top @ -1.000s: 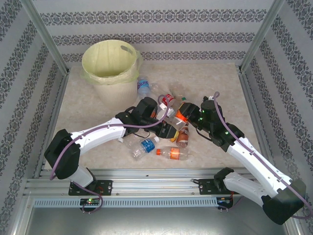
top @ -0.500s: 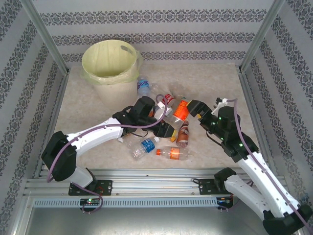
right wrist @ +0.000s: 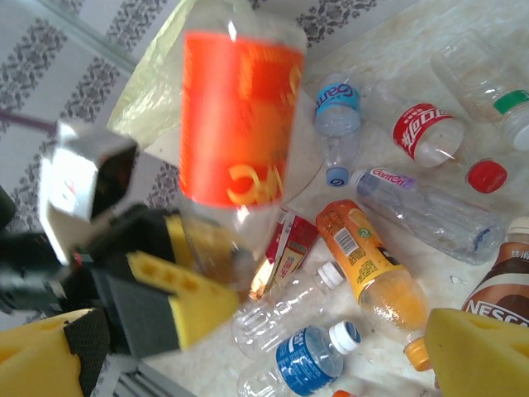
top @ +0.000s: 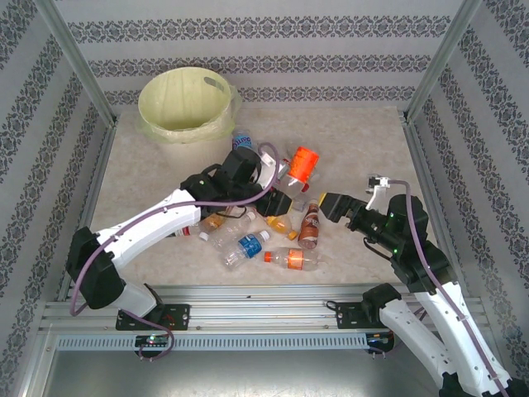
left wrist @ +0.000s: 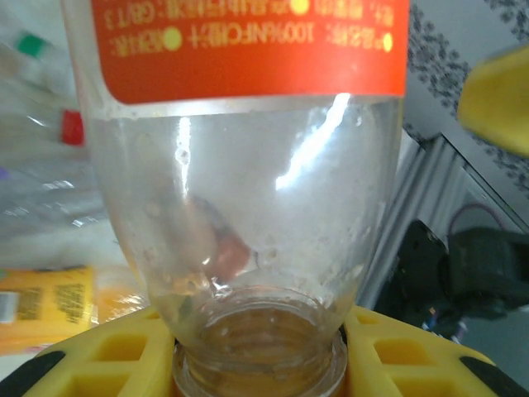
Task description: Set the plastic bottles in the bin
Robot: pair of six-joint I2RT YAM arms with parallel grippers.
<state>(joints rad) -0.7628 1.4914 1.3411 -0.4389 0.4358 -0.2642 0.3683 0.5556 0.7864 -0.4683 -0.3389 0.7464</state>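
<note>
Left wrist: left fingers (left wrist: 116, 364) clamp orange-label bottle (left wrist: 248, 207) by neck, bottom centre. Top external: same bottle at frame centre; bin (top: 192, 150) upper left. Right wrist: right fingers (right wrist: 483, 347) spread wide, lower corners.

A beige marbled tabletop (top: 364, 141) is enclosed by grey-patterned striped wallpaper panels (top: 264, 33) and framed by silver aluminium posts (top: 76, 62).
</note>
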